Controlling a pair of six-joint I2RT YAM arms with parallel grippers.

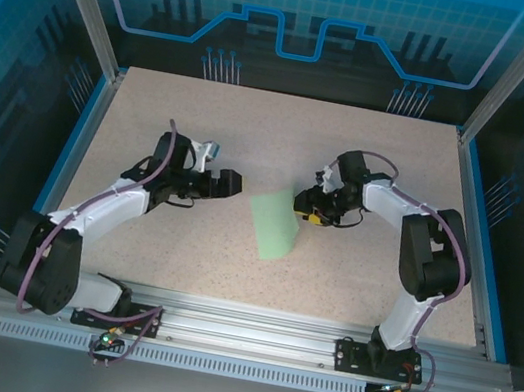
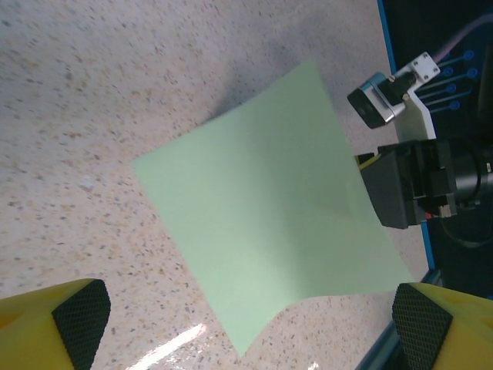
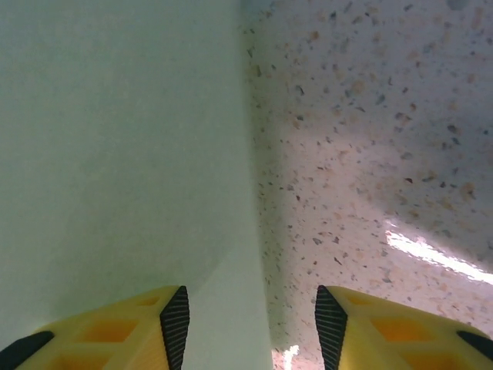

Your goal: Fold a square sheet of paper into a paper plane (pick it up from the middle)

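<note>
The square sheet of paper point(image 1: 274, 224) is pale mint green and lies mid-table between the two arms. In the left wrist view the sheet point(image 2: 269, 223) casts a shadow, its near corner curls, and its far edge meets my right gripper point(image 2: 404, 181). My left gripper point(image 1: 236, 183) hovers just left of the sheet with its yellow fingers spread wide point(image 2: 250, 320) and nothing between them. My right gripper point(image 1: 303, 206) sits at the sheet's upper right corner. Its jaws point(image 3: 246, 327) stand apart, and the paper's straight edge point(image 3: 115, 154) runs between them without being pinched.
The speckled beige tabletop point(image 1: 254, 124) is bounded by blue rails point(image 1: 469, 233) at left and right, and a metal rail point(image 1: 250, 321) runs along the near edge. Glass walls with blue graphics enclose the cell.
</note>
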